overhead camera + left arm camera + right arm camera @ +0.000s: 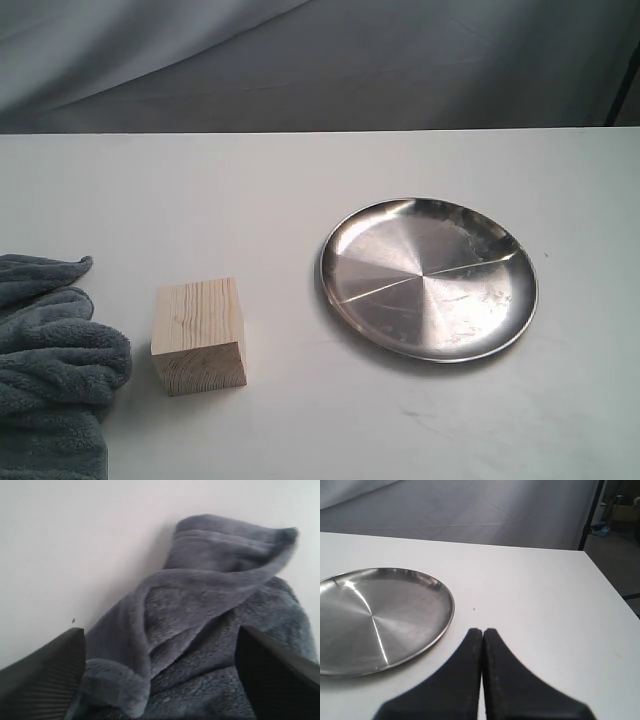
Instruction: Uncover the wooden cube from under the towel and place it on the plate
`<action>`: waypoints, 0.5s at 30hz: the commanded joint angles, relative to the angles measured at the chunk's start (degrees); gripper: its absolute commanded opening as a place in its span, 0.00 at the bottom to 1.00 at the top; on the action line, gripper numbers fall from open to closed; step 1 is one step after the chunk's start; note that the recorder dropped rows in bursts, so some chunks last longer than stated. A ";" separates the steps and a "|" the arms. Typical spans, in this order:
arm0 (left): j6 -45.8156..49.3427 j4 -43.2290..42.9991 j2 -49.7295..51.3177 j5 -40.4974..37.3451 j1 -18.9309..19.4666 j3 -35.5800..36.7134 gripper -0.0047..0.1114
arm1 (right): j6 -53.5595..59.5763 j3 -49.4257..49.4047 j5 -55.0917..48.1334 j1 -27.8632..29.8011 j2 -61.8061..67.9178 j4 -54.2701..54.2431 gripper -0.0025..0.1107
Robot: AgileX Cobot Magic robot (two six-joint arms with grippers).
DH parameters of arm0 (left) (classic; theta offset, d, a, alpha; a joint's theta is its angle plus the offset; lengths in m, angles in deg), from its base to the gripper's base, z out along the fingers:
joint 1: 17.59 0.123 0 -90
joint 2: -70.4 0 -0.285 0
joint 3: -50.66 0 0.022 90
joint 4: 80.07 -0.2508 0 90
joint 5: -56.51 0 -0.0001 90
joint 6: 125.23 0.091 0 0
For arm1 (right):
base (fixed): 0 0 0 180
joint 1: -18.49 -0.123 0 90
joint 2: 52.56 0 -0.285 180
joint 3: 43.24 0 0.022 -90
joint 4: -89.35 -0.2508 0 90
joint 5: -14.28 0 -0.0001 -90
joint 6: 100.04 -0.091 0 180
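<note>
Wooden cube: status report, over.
Left hand open over towel. Right hand shut, empty. Wooden cube uncovered, beside towel, not yet on plate. Nothing between them.

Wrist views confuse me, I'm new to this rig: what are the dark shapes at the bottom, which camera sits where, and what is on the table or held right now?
This is a robot with two arms, each ending in a two-fingered gripper. The exterior view looks over the white table: the towel bunched at the left, the wooden cube uncovered beside it, the plate to the right, bare. Each wrist camera rides on an arm and looks past that gripper's dark fingers. The left gripper is open, pointed at the towel. The right gripper is shut and empty, near the plate's rim. Nothing is held.
</note>
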 commanded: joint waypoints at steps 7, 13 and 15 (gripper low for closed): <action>8.85 -3.71 -1.81 2.39 -18.40 -2.07 0.42 | 0.24 -0.16 0.00 -0.06 -0.38 -0.47 0.02; 11.63 -3.71 -2.13 0.85 -27.00 -2.07 0.18 | 0.24 -0.16 0.00 -0.06 -0.38 -0.47 0.02; 15.70 -3.71 -2.13 -0.58 -30.03 -2.07 0.16 | 0.24 -0.16 0.00 -0.06 -0.38 -0.47 0.02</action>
